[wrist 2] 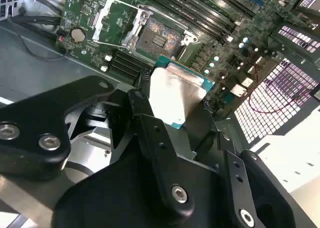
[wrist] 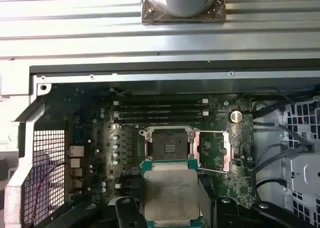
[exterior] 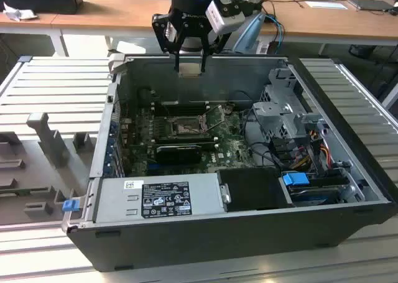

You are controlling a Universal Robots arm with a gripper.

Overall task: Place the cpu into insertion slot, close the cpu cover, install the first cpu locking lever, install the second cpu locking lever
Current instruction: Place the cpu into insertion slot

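Clenched on the cpu [wrist: 170, 195], my tool [exterior: 189, 69] hangs well apart from the slot [wrist: 168, 144]; the cover [wrist: 212, 150] stands open beside that slot.

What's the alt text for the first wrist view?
The tool grips the cpu, silvery top showing, held over the green motherboard inside an open computer case. On the board past the cpu lies the empty insertion slot, with the cpu cover open beside it.
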